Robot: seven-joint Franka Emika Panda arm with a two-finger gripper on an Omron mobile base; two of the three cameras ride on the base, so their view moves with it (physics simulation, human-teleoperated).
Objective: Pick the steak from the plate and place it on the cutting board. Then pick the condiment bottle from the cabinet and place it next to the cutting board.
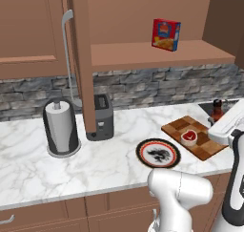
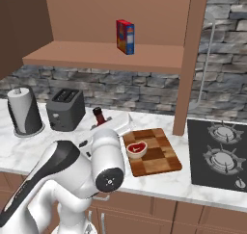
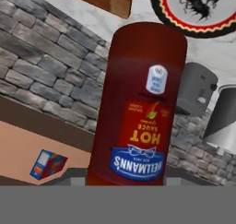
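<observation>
While the steak (image 1: 188,137) sits on the cutting board (image 1: 177,127) at the right of the left base view, the plate (image 1: 143,152) lies just beside the board, lower and to its left. Behind the board, at the far right, the condiment bottle (image 1: 217,110) stands up by the white arm. From the hand view the bottle (image 3: 138,108) is very close, with its label upside down. I cannot tell if the gripper is apart or squeezed on the bottle, because its tips are hidden. Up on the cabinet (image 1: 157,52) shelf stands a red and yellow box (image 1: 166,34). At the left are a paper towel roll (image 1: 61,127) and a toaster (image 1: 102,116).
</observation>
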